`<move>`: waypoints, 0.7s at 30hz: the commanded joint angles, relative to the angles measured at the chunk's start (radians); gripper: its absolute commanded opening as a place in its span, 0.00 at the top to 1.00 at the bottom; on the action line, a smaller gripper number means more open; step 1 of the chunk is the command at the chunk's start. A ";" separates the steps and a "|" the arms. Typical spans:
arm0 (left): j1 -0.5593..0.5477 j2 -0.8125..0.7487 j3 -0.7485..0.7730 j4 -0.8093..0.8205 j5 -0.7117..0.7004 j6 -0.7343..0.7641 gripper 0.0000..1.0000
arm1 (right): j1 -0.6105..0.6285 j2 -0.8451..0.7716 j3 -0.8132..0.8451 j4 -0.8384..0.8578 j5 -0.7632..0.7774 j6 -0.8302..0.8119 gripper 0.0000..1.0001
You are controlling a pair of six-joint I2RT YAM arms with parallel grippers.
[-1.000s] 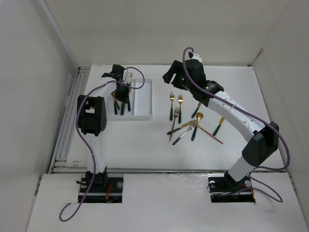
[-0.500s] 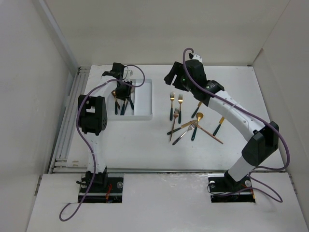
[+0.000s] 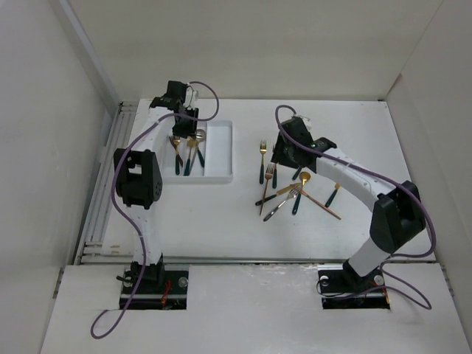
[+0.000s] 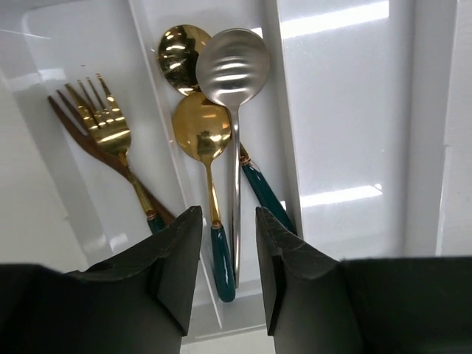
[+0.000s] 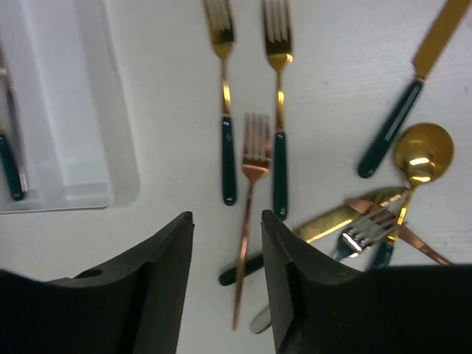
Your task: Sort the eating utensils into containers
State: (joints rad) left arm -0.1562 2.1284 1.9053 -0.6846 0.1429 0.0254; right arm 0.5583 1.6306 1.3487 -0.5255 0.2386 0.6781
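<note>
The white cutlery tray (image 3: 220, 175) lies at the back left. In the left wrist view its left compartment holds gold and copper forks (image 4: 103, 124). Its middle compartment holds two gold spoons (image 4: 200, 127) and a silver spoon (image 4: 232, 65). Its right compartment (image 4: 339, 110) holds nothing. My left gripper (image 3: 182, 124) (image 4: 227, 221) is open and empty above the tray's far end. My right gripper (image 3: 283, 153) (image 5: 227, 221) is open and empty, well above a copper fork (image 5: 251, 184). Two gold forks (image 5: 223, 44) lie beside it. More loose utensils (image 3: 295, 193) lie in a crossed pile.
In the right wrist view a gold knife (image 5: 431, 44) and a gold spoon (image 5: 422, 151) lie to the right, over crossed pieces (image 5: 354, 225). The tray's corner (image 5: 66, 110) shows at the left. White walls enclose the table, with a rail (image 3: 103, 184) along its left edge.
My left gripper has risen out of the tray toward the back; the silver spoon now lies in the middle compartment. My right gripper has swung nearer and lower, over the loose forks.
</note>
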 commanded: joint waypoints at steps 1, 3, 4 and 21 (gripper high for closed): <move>-0.015 -0.125 0.054 -0.035 -0.058 0.024 0.67 | -0.061 -0.058 -0.078 -0.044 0.027 0.041 0.51; -0.045 -0.154 0.054 -0.035 -0.168 0.040 0.64 | -0.112 -0.103 -0.132 -0.053 0.036 0.054 0.40; -0.054 -0.163 0.054 -0.035 -0.207 0.051 0.63 | -0.177 -0.116 -0.178 -0.053 0.036 0.069 0.37; -0.042 -0.349 0.106 0.007 -0.368 -0.081 0.00 | -0.546 -0.178 -0.444 -0.081 -0.045 0.040 0.39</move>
State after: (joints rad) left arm -0.2111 1.8374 1.9736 -0.6708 -0.2478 0.0002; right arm 0.0402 1.4487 0.9279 -0.6090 0.2211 0.7227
